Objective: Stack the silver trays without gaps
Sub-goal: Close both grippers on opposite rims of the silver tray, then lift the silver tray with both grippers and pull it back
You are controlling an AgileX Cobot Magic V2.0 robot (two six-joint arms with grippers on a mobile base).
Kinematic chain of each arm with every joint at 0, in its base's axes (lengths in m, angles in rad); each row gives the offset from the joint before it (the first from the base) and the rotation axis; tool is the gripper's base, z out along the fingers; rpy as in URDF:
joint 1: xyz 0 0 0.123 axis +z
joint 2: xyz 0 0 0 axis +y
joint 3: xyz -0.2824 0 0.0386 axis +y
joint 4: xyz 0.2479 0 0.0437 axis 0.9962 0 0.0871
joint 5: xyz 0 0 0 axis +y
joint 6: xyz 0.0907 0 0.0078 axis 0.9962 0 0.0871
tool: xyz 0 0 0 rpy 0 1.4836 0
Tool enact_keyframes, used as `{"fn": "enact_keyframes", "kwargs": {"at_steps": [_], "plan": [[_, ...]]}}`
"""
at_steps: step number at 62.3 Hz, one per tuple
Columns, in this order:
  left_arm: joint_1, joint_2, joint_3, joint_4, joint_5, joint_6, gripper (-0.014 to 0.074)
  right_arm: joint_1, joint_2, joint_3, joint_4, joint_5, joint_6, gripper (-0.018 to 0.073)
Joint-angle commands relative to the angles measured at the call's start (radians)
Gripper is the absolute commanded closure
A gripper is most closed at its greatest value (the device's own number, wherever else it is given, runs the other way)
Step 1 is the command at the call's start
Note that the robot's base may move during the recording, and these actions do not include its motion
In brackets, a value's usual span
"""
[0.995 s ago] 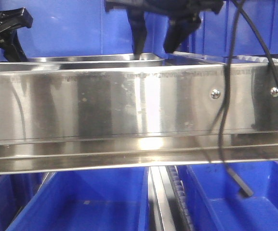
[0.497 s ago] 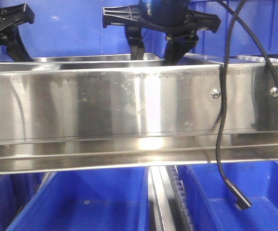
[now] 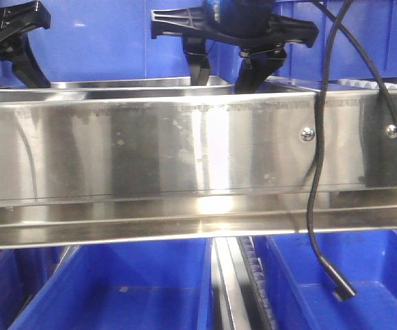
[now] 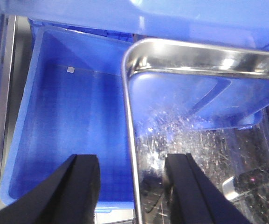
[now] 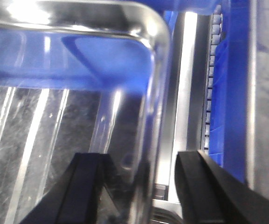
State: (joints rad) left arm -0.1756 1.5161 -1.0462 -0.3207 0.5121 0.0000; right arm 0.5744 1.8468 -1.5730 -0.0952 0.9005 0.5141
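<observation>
Looks like the grasp step, with the left hand (image 4: pixel 130 161) and the right hand (image 5: pixel 141 158) both spread open, gripping nothing, each astride one end rim of the silver tray (image 4: pixel 195 121), half inside the pan and half outside, the outer half of the left hand hanging over a blue bin (image 4: pixel 69 116). Calls next for closing both hands on the rims together and lifting level, to seat the tray squarely in its mate, not clearly in view. Lies mouth-up and level between the hands, long axis apparently running from one hand to the other.
</observation>
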Motion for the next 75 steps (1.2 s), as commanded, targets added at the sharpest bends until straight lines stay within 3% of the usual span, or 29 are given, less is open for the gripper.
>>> {"fn": "enact_keyframes", "kwargs": {"at_steps": [1,37,54,62,65,75], "plan": [[0.003,0.004,-0.007,-0.009,-0.015,-0.011,0.0349,-0.005,-0.002,-0.011,-0.004,-0.003,-0.007,0.0305],[0.003,0.010,-0.007,0.002,0.004,-0.007,0.0351,-0.005,0.033,-0.011,0.029,0.014,-0.007,0.0314],[0.003,0.035,-0.007,0.002,0.019,-0.007,0.0428,-0.005,0.033,-0.011,0.029,0.023,-0.007,0.0550],[0.003,0.036,-0.007,0.002,0.014,0.000,0.0590,-0.005,0.033,-0.011,0.029,0.025,-0.007,0.0647],[0.003,0.036,-0.007,0.002,0.014,0.000,0.0630,-0.005,0.033,-0.011,0.027,0.031,-0.007,0.0643],[0.003,0.030,-0.007,-0.013,0.018,0.000,0.0602,-0.005,0.022,-0.011,0.013,0.061,-0.007,0.0637]]}}
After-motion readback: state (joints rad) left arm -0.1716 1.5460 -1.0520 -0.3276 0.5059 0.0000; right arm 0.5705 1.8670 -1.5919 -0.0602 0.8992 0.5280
